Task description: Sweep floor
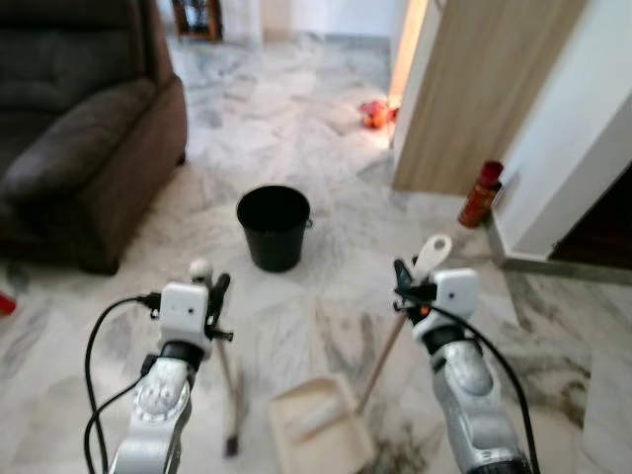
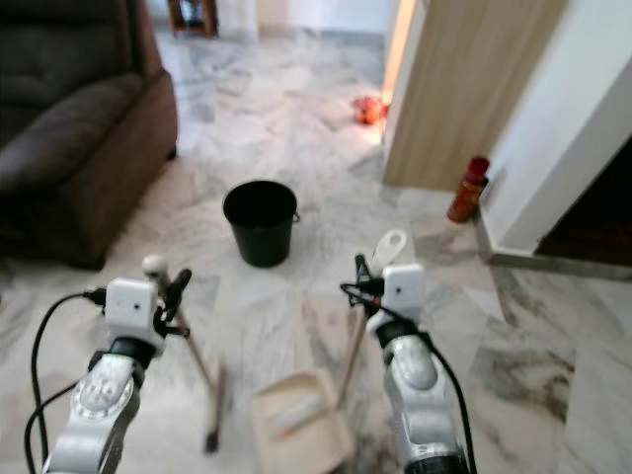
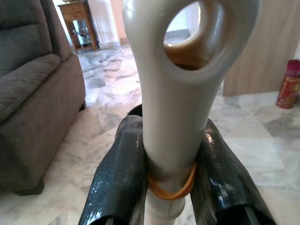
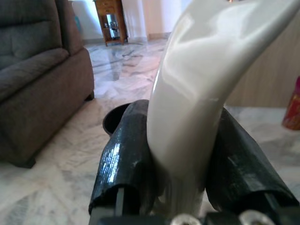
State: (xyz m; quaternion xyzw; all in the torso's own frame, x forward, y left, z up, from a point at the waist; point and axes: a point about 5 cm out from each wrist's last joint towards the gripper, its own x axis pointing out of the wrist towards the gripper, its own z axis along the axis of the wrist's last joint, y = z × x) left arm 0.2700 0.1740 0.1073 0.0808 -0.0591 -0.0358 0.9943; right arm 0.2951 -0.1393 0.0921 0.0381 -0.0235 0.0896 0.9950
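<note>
A: Start with the big things. What's around?

B: A marble floor [image 1: 296,148], a dark brown sofa [image 1: 79,128] on the robot's left, and a wooden door panel [image 1: 474,89] on its right. Ahead stands a black bucket [image 1: 274,227], and by the wall a red can [image 1: 480,194].

A: And the tools?

B: The left gripper [image 3: 171,154] is clamped on the pale broom handle [image 3: 173,112], just under its loop end, with an orange rubber band round the shaft between the fingers. The broom's shaft [image 1: 229,390] slants down to the floor beside the dustpan [image 1: 318,425], which rests on the floor between the arms, short of the bucket. The right gripper [image 4: 185,159] grips the dustpan handle [image 1: 432,253], both fingers tight against it.

A: So which step is this?

B: I'd judge sweeping into the pan: both tools are held and low. The head views are blurred, so I can't tell if any dirt lies in the pan.

A: Next?

B: Probably steady the pan flat, draw the broom toward its lip, then carry the pan to the bucket.
</note>
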